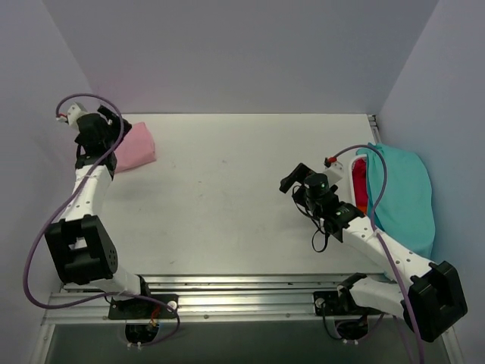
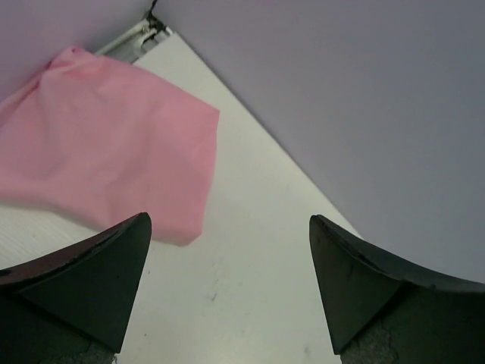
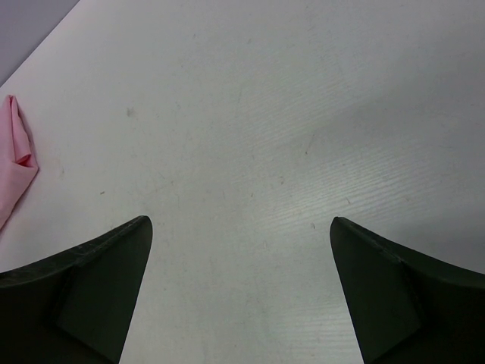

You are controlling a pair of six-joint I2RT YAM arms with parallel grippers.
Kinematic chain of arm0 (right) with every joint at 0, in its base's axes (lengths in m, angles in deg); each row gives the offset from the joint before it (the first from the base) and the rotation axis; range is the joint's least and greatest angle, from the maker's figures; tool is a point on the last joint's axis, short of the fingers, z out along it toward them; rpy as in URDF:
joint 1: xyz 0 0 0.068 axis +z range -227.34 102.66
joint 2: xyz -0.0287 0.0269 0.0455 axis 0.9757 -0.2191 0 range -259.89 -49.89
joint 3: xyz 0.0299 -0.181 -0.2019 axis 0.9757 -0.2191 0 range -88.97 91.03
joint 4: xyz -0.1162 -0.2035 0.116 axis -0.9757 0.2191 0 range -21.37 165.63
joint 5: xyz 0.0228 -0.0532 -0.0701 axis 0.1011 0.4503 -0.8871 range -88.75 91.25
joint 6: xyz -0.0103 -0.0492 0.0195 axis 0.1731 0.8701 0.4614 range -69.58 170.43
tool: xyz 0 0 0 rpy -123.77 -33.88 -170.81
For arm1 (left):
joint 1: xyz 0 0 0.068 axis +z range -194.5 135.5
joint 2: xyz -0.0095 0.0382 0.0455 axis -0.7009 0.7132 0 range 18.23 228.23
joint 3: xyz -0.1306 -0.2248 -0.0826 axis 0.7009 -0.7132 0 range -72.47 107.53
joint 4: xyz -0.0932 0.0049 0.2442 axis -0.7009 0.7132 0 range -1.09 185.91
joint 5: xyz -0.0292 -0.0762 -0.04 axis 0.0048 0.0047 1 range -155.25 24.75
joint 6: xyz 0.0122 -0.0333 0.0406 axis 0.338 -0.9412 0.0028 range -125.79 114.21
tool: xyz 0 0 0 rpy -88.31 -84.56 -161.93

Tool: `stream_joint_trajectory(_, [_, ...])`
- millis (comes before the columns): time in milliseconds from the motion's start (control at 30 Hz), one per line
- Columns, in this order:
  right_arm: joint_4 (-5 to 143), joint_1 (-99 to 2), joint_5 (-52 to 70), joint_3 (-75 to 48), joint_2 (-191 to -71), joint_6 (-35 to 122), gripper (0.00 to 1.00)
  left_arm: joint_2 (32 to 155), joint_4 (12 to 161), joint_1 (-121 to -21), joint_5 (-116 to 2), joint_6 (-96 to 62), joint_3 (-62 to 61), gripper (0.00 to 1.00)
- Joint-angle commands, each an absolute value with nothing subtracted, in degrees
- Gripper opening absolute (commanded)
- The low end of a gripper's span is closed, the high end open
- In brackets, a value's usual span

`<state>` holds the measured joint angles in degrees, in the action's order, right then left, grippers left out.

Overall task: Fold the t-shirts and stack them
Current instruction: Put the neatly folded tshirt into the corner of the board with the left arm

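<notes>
The table (image 1: 227, 220) carries a teal t-shirt (image 1: 402, 193) heaped over a red t-shirt (image 1: 359, 186) at its right edge, the right arm's cable (image 1: 386, 182) crossing them, and a folded pink t-shirt (image 1: 138, 148) in the far left corner. Left jaws beside the pink one and right jaws near the heap both gape wide, holding nothing.

One pink t-shirt (image 1: 135, 148), one teal (image 1: 402, 193), one red (image 1: 359, 182)

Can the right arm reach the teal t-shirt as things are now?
Probably yes: the teal t-shirt lies just beside the right arm, nothing between; its jaws are open and empty but face away from it.
</notes>
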<state>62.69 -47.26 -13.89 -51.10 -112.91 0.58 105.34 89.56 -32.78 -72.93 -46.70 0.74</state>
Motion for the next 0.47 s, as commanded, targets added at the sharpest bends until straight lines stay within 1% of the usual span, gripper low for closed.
stream_joint_trajectory(0, [61.2, -46.8, -15.8, -51.8, -111.1, 1.5, 1.0, 104.7, 91.3, -37.9, -72.0, -43.9, -1.1, 0.94])
stream_joint_trajectory(67, [60.7, -46.3, -15.7, -52.3, -110.3, 1.9, 1.0, 100.2, 92.7, -45.6, -75.2, -40.9, -2.7, 0.94])
stream_joint_trajectory(100, [60.7, -46.0, -15.6, -52.3, -109.6, 2.6, 1.0, 98.7, 95.9, -49.0, -79.7, -38.3, -3.3, 0.94])
stream_joint_trajectory(133, [60.7, -45.5, -15.8, -52.1, -109.2, 3.0, 1.0, 95.7, 97.2, -51.9, -81.8, -36.9, -4.9, 0.94])
stream_joint_trajectory(167, [60.7, -45.0, -15.7, -51.4, -108.9, 3.5, 1.0, 94.0, 98.6, -57.8, -84.0, -36.0, -6.2, 0.94])
stream_joint_trajectory(200, [60.6, -43.8, -15.5, -51.0, -107.9, 5.4, 1.0, 90.2, 100.1, -60.5, -88.1, -35.1, -7.9, 0.94])
stream_joint_trajectory(267, [60.8, -42.1, -15.5, -49.8, -106.6, 6.6, 1.0, 85.4, 102.1, -66.8, -91.8, -35.5, -13.7, 0.94])
stream_joint_trajectory(300, [59.8, -40.4, -15.3, -49.7, -105.1, 7.3, 1.0, 82.7, 102.9, -68.5, -92.8, -35.8, -15.9, 0.94])
stream_joint_trajectory(333, [59.1, -39.5, -14.8, -49.6, -104.2, 9.7, 1.0, 76.9, 103.3, -70.0, -95.4, -36.2, -20.0, 0.94])
stream_joint_trajectory(400, [58.4, -34.8, -16.2, -49.1, -101.8, 12.3, 1.0, 71.3, 104.8, -73.0, -97.6, -36.9, -23.3, 0.94])
stream_joint_trajectory(433, [58.4, -33.3, -17.6, -48.7, -101.1, 14.4, 1.0, 66.4, 105.1, -73.3, -98.6, -36.8, -24.8, 0.94])
